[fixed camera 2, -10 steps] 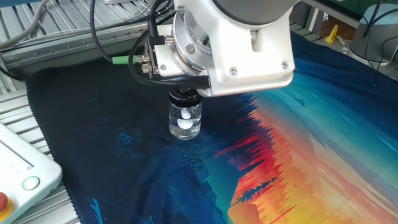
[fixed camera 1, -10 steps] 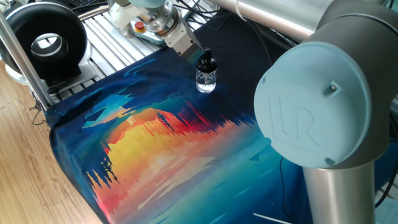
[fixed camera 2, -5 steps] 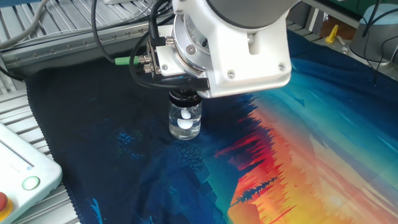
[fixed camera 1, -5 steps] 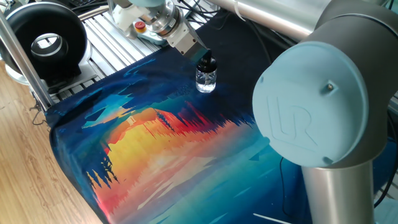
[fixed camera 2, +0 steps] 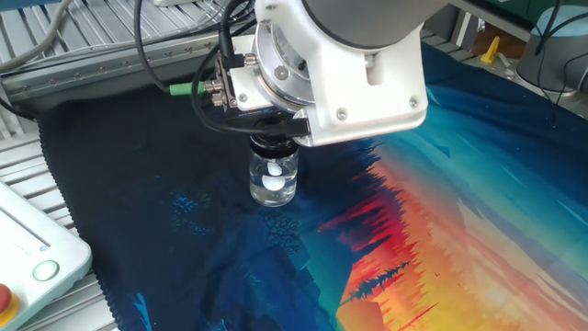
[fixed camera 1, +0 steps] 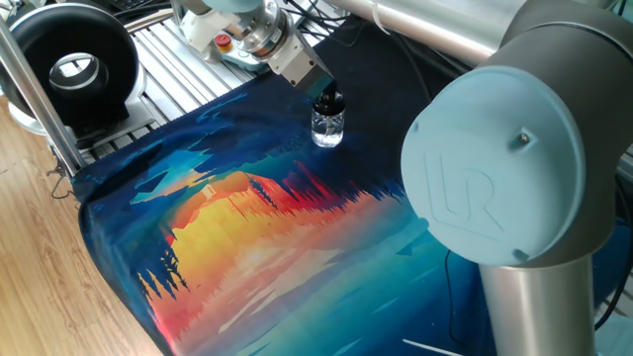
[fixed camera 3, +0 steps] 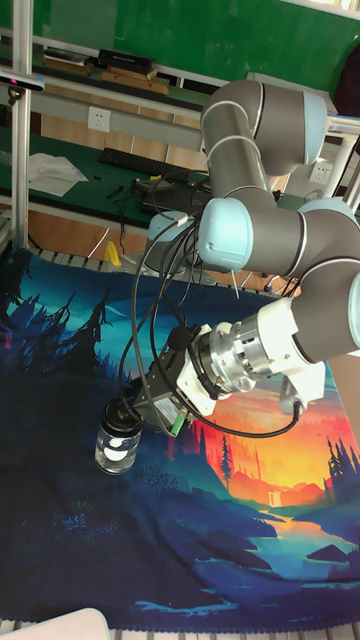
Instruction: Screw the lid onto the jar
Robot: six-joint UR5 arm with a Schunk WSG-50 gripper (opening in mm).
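Slowly, the gripper [fixed camera 1: 326,91] is turning a little further than a moment ago, fingers seemingly clamped on the lid [fixed camera 1: 330,100], which is sitting on the jar [fixed camera 2: 273,178] standing on the dark cloth [fixed camera 2: 138,184]; tightening looks underway.

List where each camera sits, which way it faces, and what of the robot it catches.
One fixed view: high behind the arm's big joint cap, looking down at the jar.
The other fixed view: above the table and close, looking down at the jar under the wrist.
Tall fixed view: across the table, facing the whole arm.
All share the jar and tool.
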